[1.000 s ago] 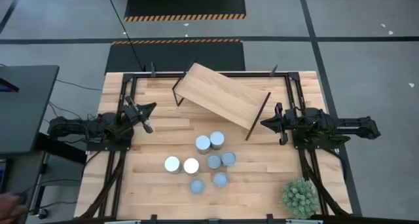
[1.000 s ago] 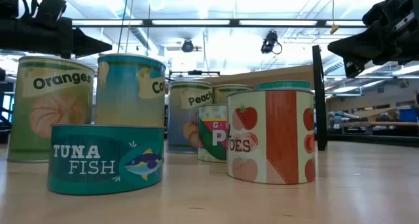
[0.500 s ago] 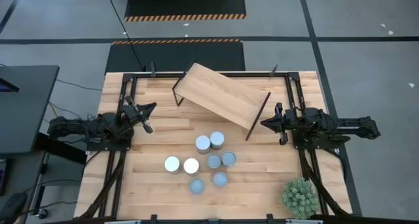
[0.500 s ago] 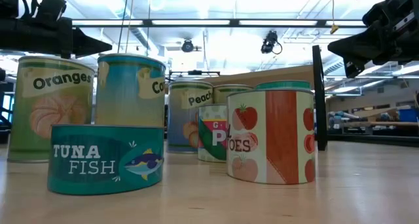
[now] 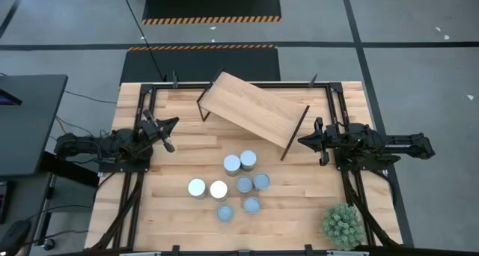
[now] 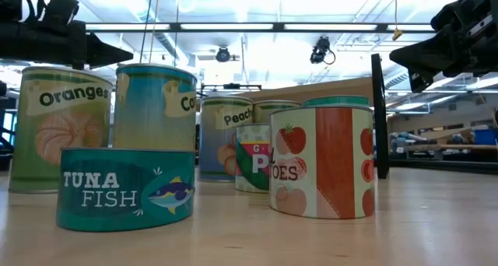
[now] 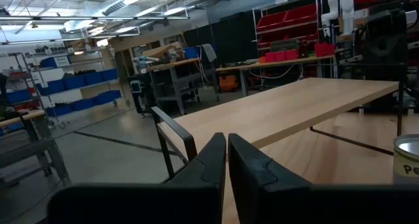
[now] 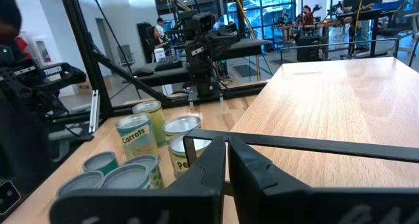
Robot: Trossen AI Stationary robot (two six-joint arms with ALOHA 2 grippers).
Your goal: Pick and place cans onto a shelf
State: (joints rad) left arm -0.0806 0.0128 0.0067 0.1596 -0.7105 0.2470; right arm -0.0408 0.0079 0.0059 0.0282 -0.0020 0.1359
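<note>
Several round cans stand upright on their bases in a cluster on the plank table's near middle; the low view shows a tuna tin and a tomato can nearest. The shelf, a light wooden board on thin dark legs, stands askew at the table's far middle. My left gripper hovers shut at the table's left side, left of the shelf and cans. My right gripper hovers shut at the right side, beside the shelf's right leg. Both hold nothing.
A spiky green potted plant stands at the near right corner. Dark frame rails run along the table's left, right and far edges. A grey desk stands off the table's left. People show far off in the room.
</note>
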